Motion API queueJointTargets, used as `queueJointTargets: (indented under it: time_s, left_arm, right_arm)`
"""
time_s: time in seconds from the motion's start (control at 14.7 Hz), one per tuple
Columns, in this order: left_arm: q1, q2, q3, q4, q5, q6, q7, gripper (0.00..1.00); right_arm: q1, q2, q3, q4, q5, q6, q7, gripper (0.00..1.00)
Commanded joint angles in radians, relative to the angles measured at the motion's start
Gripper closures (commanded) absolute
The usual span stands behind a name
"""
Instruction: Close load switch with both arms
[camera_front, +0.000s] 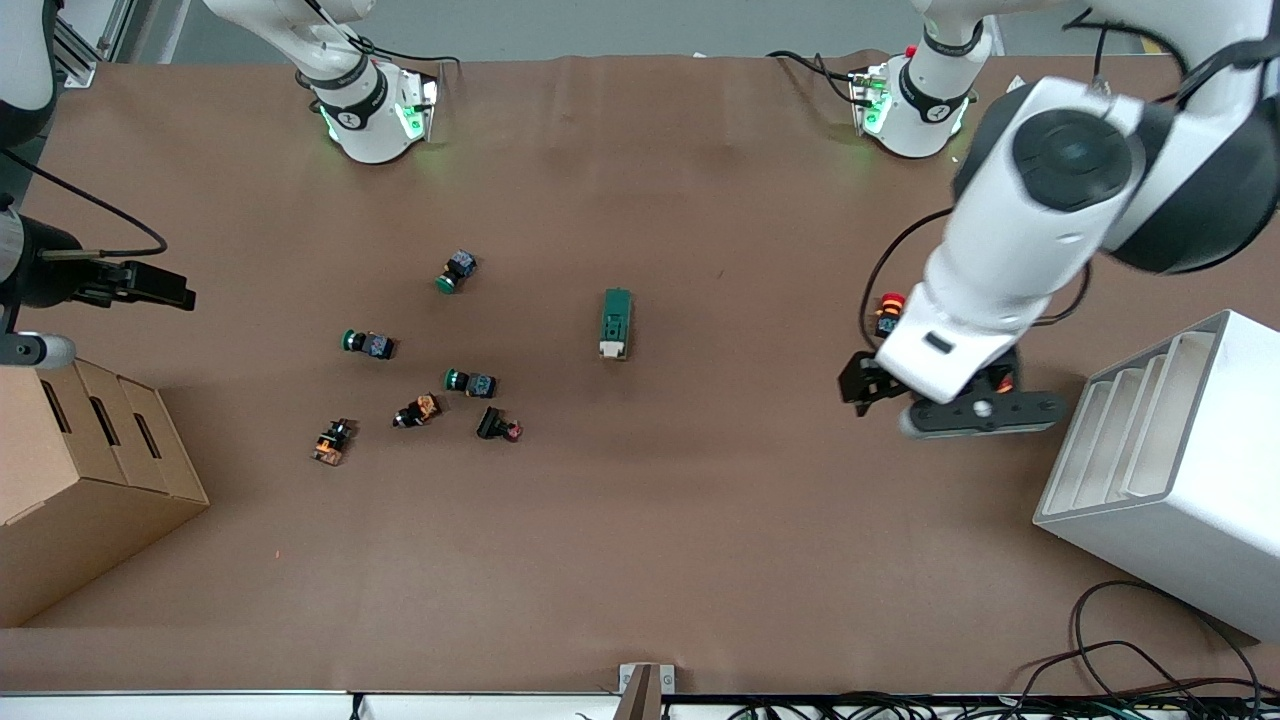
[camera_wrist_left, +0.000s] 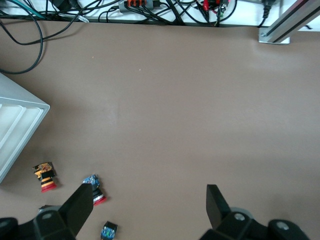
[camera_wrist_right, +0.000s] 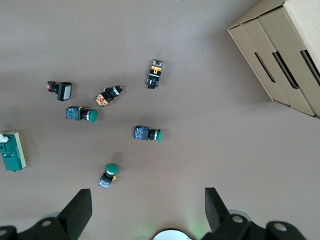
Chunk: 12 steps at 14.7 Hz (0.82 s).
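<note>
The load switch (camera_front: 616, 323) is a dark green block with a white handle end. It lies flat near the middle of the table, handle end toward the front camera, and also shows in the right wrist view (camera_wrist_right: 12, 151). My left gripper (camera_front: 862, 386) hangs open over the table toward the left arm's end, well away from the switch; its open fingers (camera_wrist_left: 80, 206) hold nothing. My right gripper (camera_front: 178, 292) is open and empty over the table's edge at the right arm's end, beside the cardboard box. Its fingers (camera_wrist_right: 80, 207) frame bare table.
Several push buttons (camera_front: 470, 382) lie scattered between the switch and the right arm's end. Red-capped buttons (camera_front: 889, 313) sit by the left gripper. A cardboard box (camera_front: 80, 480) stands at the right arm's end, a white slotted rack (camera_front: 1170, 470) at the left arm's end.
</note>
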Motion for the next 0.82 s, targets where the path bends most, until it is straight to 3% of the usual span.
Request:
queueJointTargets:
  time_s: [0.0,0.2,0.54,0.75]
  left_arm:
    - [-0.087,-0.116,0.223,-0.040,-0.189,-0.005,0.115,0.00]
    - [-0.149,-0.222,0.392,-0.112,-0.254,-0.071,0.262,0.00]
    - [-0.151,-0.435,0.501,-0.337,-0.266,-0.099,0.412,0.00]
    - [-0.149,-0.518,0.512,-0.411,-0.268,-0.140,0.456,0.00]
  right_arm:
    - [0.032,-0.033,-0.033,-0.028,-0.007,-0.006,-0.006,0.00]
    - [0.027,-0.033,-0.033,-0.026,-0.004,-0.004,-0.006,0.00]
    - [0.027,-0.034,-0.029,-0.018,-0.004,0.003,-0.006,0.00]
    - [0.026,-0.034,-0.032,-0.014,-0.004,-0.004,-0.006,0.00]
